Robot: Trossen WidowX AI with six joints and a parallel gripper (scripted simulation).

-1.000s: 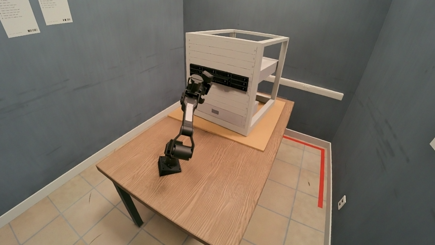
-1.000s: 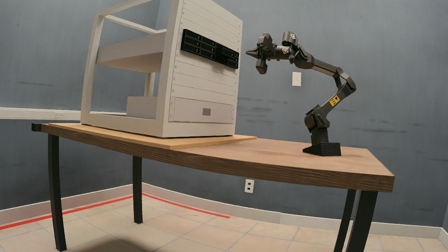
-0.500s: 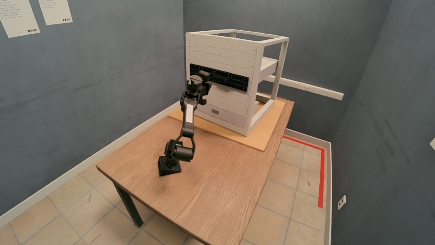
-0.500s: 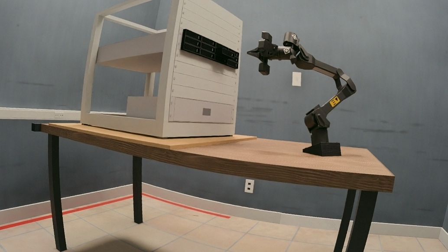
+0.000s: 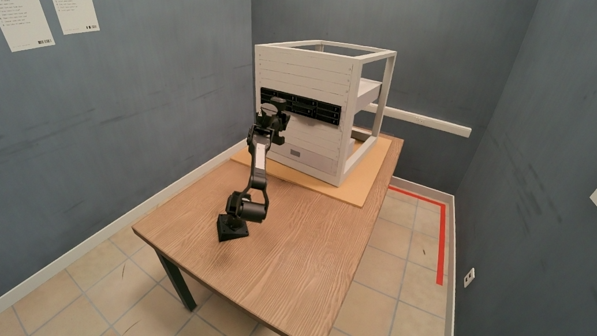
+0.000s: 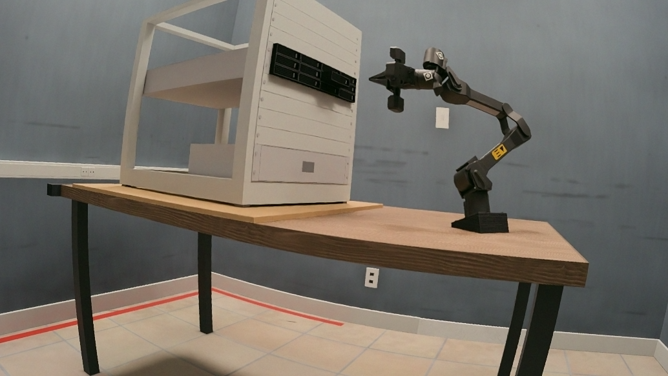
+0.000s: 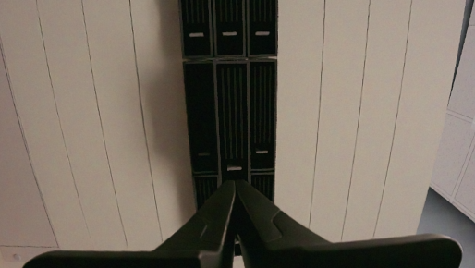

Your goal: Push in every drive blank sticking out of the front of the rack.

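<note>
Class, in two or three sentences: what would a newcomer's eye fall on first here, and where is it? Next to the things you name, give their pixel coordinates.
The big pale rack [image 5: 303, 75] [image 6: 254, 116] draws the eye, standing on a tan board [image 5: 355, 199] [image 6: 261, 216] on the wooden table [image 5: 300, 258] [image 6: 420, 229]. Across its front runs a band of black drive blanks [image 5: 328, 111] [image 6: 299, 65] [image 7: 262, 106]. Facing it is a black arm [image 5: 260, 167] [image 6: 486, 103], its closed hand [image 5: 284, 109] [image 6: 370, 79] [image 7: 234, 188] pointing at the rack.

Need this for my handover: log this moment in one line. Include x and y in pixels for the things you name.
gripper [image 5: 285, 120] [image 6: 370, 79] [image 7: 234, 188]: shut | contact: none seen | rack [image 5: 306, 144] [image 6: 303, 139] [image 7: 370, 115]: upright | blank [image 5: 303, 107] [image 6: 338, 77] [image 7: 232, 111]: protruding
</note>
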